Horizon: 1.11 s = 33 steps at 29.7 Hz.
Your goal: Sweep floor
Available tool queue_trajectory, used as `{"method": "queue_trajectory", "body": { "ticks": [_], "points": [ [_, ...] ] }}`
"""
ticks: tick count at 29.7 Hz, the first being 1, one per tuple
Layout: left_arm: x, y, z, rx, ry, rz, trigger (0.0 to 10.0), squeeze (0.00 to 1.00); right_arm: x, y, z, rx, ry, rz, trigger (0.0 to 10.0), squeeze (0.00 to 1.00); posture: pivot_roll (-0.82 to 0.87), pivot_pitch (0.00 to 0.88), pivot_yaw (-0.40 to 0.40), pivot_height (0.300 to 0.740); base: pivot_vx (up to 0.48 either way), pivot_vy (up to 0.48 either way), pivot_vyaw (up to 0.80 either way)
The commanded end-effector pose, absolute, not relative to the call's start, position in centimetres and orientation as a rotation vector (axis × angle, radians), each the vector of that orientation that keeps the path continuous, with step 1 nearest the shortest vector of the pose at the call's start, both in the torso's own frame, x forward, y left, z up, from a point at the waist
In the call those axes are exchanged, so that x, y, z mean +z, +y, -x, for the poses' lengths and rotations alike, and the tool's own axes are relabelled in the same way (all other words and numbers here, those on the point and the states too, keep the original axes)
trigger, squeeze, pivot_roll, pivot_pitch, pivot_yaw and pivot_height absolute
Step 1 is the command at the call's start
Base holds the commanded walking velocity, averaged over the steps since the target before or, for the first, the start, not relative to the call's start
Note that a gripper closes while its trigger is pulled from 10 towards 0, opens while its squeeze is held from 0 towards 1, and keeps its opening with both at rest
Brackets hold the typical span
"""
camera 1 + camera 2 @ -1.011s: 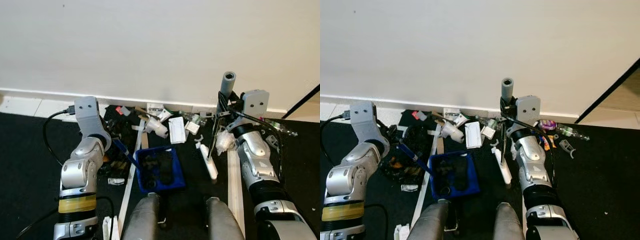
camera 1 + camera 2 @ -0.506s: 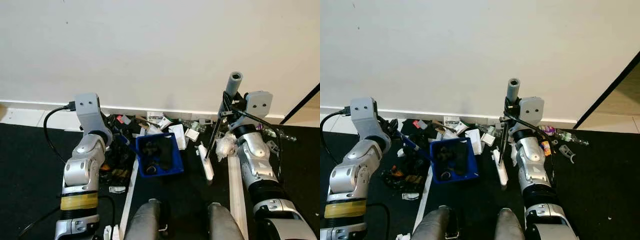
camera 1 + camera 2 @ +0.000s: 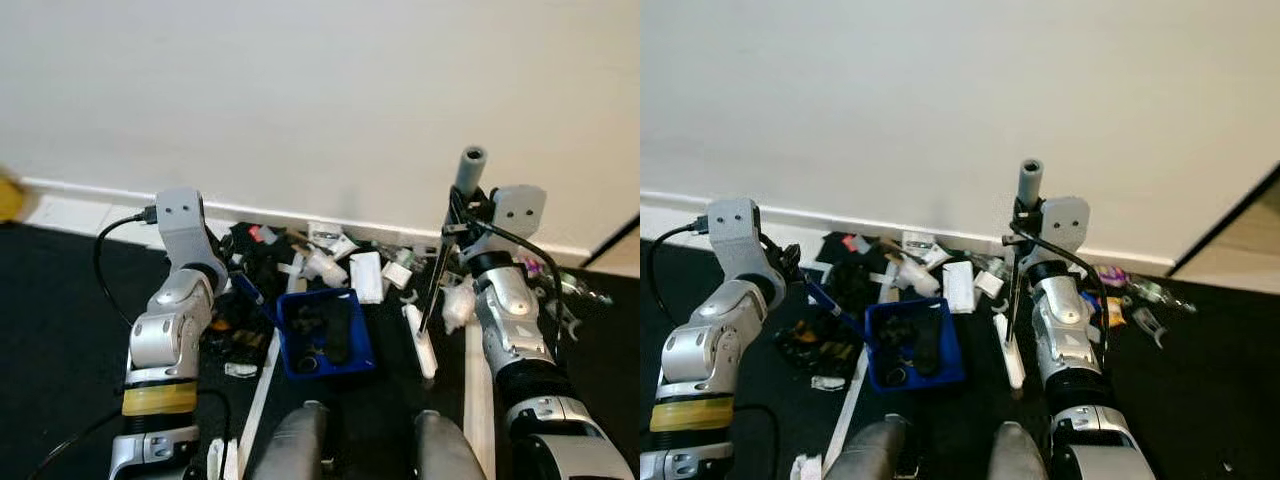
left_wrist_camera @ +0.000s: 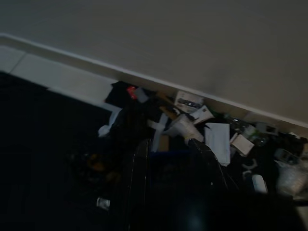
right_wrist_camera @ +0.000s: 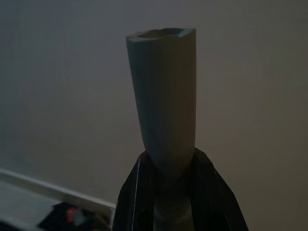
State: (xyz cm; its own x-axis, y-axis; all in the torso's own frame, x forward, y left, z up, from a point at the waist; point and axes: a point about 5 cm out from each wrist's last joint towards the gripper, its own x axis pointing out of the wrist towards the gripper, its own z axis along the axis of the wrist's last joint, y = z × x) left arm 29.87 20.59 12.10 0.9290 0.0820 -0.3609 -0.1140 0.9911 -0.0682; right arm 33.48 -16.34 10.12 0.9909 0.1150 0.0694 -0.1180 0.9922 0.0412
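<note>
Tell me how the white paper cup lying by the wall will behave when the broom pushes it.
The white paper cup lies on its side, so it will probably roll rather than slide. It looks light and thin, so it may crumple or skip among the litter pile.

A big plain white wall (image 3: 300,90) stands at the back. A white baseboard (image 3: 90,190) runs along its bottom edge. At the far left, a small yellow thing (image 3: 8,196) sits by the wall; it is too blurry to tell what it is. A black cable (image 3: 108,262) loops near there.
</note>
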Motion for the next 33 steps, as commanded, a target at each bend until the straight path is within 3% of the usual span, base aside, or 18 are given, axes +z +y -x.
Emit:
{"method": "queue_trajectory", "body": {
  "ticks": [1,33],
  "points": [
    [13.6,21.0,-30.1,0.112,0.3,0.079,10.0,0.0,10.4,-16.3,-33.6,0.112,-0.093,-0.044,10.0,0.0,0.0,0.097,0.092,0.74,0.0,0.0,0.78],
    [14.8,20.5,-30.3,0.088,0.29,0.093,10.0,0.0,10.0,-16.2,-33.5,0.109,-0.085,-0.059,10.0,0.0,0.01,0.111,0.093,0.74,0.0,0.0,0.8]
  ]
}}
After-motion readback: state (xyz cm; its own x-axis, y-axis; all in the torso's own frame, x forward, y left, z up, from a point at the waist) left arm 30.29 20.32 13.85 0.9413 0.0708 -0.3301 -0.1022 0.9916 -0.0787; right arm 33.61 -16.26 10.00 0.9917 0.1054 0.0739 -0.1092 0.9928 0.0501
